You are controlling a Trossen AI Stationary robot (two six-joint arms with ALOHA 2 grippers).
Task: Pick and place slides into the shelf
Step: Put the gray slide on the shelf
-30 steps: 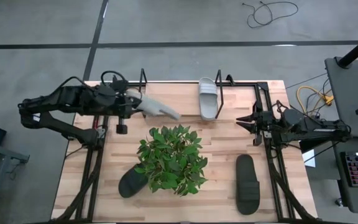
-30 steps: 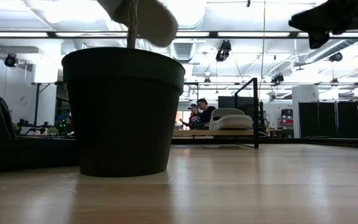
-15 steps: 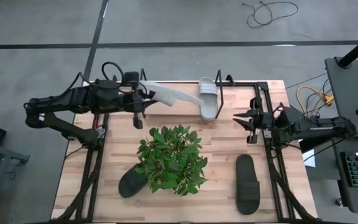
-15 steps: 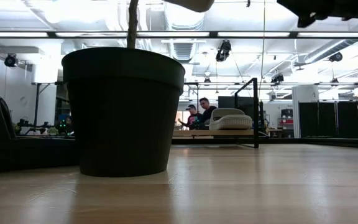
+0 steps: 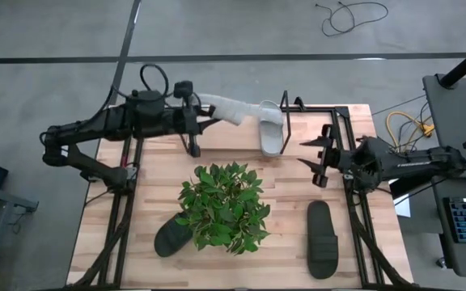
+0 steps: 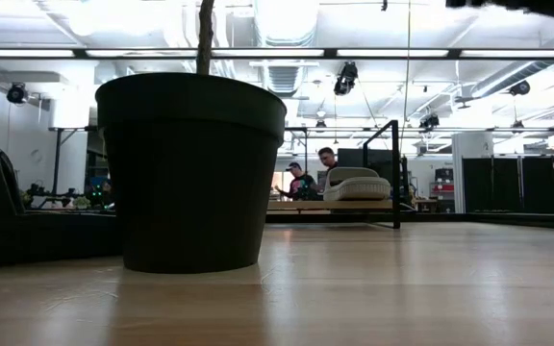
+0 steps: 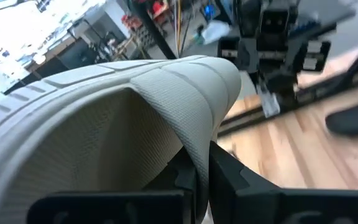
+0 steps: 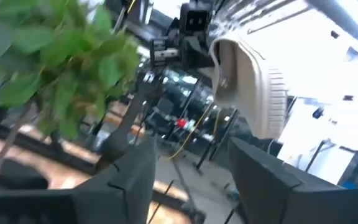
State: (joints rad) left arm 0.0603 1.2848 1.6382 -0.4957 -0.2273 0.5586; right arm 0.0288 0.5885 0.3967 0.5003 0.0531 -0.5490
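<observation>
carried across from the left side of the worktop (image 5: 152, 194), the light grey slide (image 5: 226, 107) in the left tool (image 5: 197, 121) is now arriving at the back edge, its toe almost reaching the second grey slide (image 5: 271, 129) that is already sitting on the shelf (image 5: 298, 106). the left tool is staying clenched on the strap of its slide, as the left wrist view shows, with the pale sole filling most of that picture. over the same second the right tool (image 5: 311, 162) is spreading its fingers and drifting a little further in over the worktop, holding nothing. two black slides are still waiting: one (image 5: 322, 238) lying near the front right, the other (image 5: 168, 236) half hidden under the green plant (image 5: 221, 206) at the front. by my reading, the held grey slide is about to be lowered beside the second, and the right arm is readying itself for the nearer black one.
</observation>
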